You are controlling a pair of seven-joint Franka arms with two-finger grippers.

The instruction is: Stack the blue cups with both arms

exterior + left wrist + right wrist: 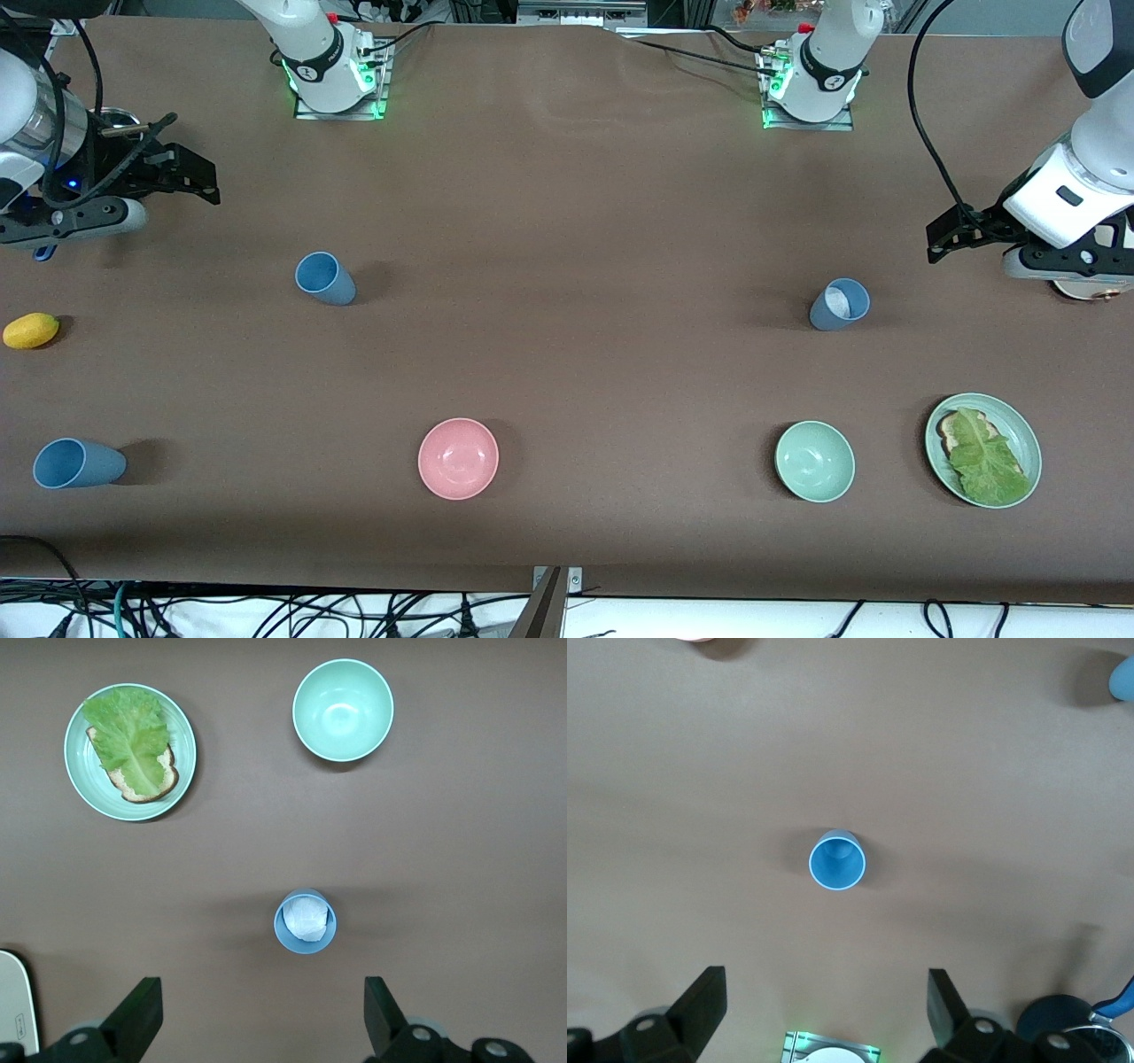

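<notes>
Three blue cups stand apart on the brown table. One cup [325, 278] is toward the right arm's end and shows upright and empty in the right wrist view [837, 859]. A second cup [78, 463] is nearer the front camera at that end and shows at the edge of the right wrist view [1122, 678]. The greyer cup [839, 304], toward the left arm's end, holds a white crumpled thing [305, 921]. My right gripper [199, 177] [824, 988] is open and empty, up over the table's right-arm end. My left gripper [939, 241] [261, 992] is open and empty, over the left-arm end.
A pink bowl [458, 458], a mint-green bowl [815, 461] [343, 709] and a green plate [1028, 443] [75, 771] with bread and lettuce sit near the front edge. A yellow fruit [31, 330] lies at the right arm's end. A metal pot [1072, 1028] stands by the right gripper.
</notes>
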